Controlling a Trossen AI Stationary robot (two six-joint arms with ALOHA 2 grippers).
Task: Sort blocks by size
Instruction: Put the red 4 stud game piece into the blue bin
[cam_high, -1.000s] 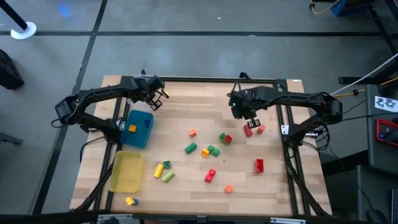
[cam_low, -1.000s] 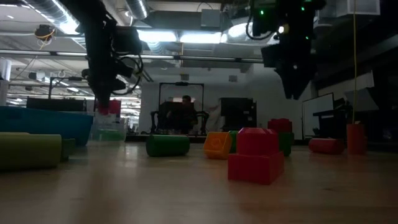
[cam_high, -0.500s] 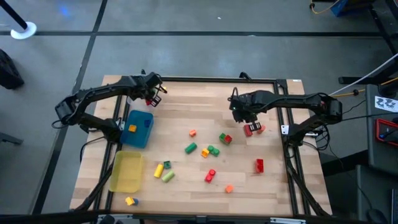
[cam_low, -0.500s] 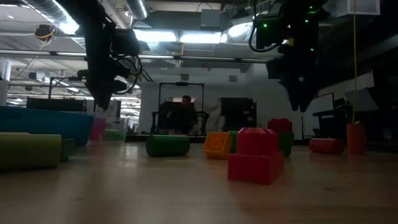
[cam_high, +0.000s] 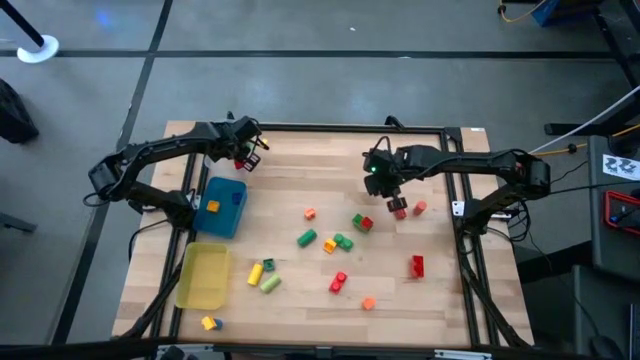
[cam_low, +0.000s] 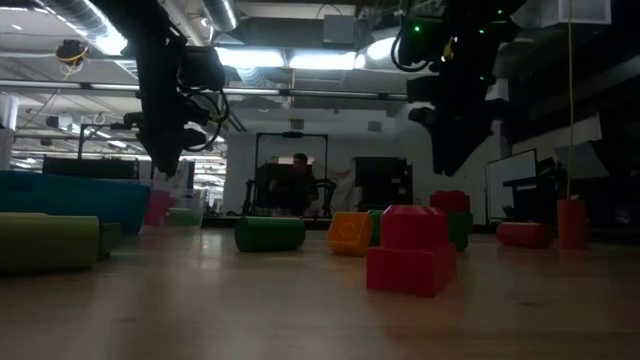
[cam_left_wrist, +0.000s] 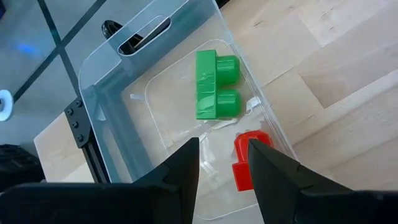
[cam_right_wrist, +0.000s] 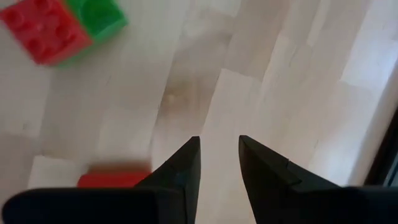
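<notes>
Several blocks lie loose on the table's middle: a green cylinder (cam_high: 307, 238), a red-and-green piece (cam_high: 362, 222), a red brick (cam_high: 417, 265), and a red block (cam_high: 398, 208). My left gripper (cam_left_wrist: 224, 149) is open and empty above the clear tray (cam_left_wrist: 99, 74) at the far left. A green brick (cam_left_wrist: 214, 86) and a red brick (cam_left_wrist: 249, 160) lie on that tray's floor. My right gripper (cam_right_wrist: 219, 146) is open and empty above bare wood, just left of the red block, which also shows in the right wrist view (cam_right_wrist: 115, 179).
A blue tray (cam_high: 228, 215) holding an orange block (cam_high: 212, 205) and a yellow tray (cam_high: 204, 275) stand along the left side. Yellow and green blocks (cam_high: 262, 272) lie near the yellow tray. Bare wood lies along the far edge between the arms.
The red brick that hung at my left gripper has dropped into the clear tray, and the gripper has stayed above it. My right gripper has gone from above the red block toward the table's left edge.
</notes>
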